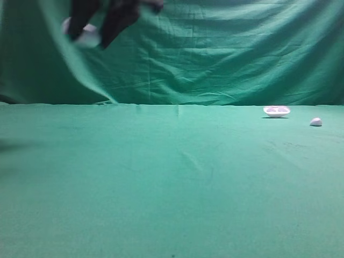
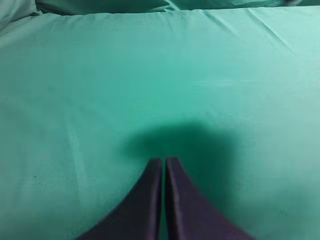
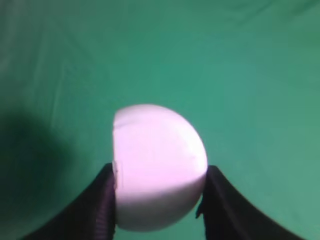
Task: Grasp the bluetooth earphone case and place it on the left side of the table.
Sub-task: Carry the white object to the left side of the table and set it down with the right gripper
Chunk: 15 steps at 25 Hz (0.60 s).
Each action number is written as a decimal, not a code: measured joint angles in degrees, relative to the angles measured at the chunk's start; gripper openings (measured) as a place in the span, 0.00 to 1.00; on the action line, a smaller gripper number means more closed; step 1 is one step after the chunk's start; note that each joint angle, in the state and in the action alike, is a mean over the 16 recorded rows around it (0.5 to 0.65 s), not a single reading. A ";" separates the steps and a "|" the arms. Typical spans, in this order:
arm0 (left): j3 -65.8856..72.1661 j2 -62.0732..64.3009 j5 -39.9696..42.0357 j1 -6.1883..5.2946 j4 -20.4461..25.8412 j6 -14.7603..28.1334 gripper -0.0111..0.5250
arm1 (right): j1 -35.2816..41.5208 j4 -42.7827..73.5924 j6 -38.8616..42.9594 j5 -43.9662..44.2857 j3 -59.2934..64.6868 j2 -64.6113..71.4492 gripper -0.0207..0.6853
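Observation:
The bluetooth earphone case (image 3: 157,150) is a smooth, rounded white body. My right gripper (image 3: 159,172) is shut on it, one dark finger on each side. In the exterior high view that gripper (image 1: 92,33) hangs high at the upper left, in front of the green backdrop and well above the table (image 1: 172,183), with the case (image 1: 86,36) showing white between its fingers. My left gripper (image 2: 164,161) is shut with nothing in it, fingers pressed together low over the green cloth (image 2: 150,75). It does not show in the exterior high view.
A small shallow white dish (image 1: 276,111) sits at the table's far right, with a tiny white rounded blob (image 1: 316,122) beside it. The green backdrop (image 1: 226,54) hangs in folds behind the table's back edge.

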<state>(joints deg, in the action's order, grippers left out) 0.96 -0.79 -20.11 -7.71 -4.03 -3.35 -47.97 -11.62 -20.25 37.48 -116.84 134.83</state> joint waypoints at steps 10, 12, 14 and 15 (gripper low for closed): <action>0.00 0.00 0.00 0.00 0.00 0.00 0.02 | -1.65 0.12 -0.74 -3.14 -4.23 6.61 0.53; 0.00 0.00 0.00 0.00 0.00 0.00 0.02 | -1.66 0.14 -0.78 -3.18 -4.26 6.92 0.59; 0.00 0.00 0.00 0.00 0.00 0.00 0.02 | -1.66 0.17 -0.80 -2.87 -4.27 6.94 0.65; 0.00 0.00 0.00 0.00 0.00 0.00 0.02 | -1.65 0.18 -0.81 -2.56 -4.28 6.78 0.67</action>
<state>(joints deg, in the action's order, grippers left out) 0.96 -0.79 -20.11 -7.71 -4.03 -3.35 -49.63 -11.43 -21.05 34.93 -121.11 141.61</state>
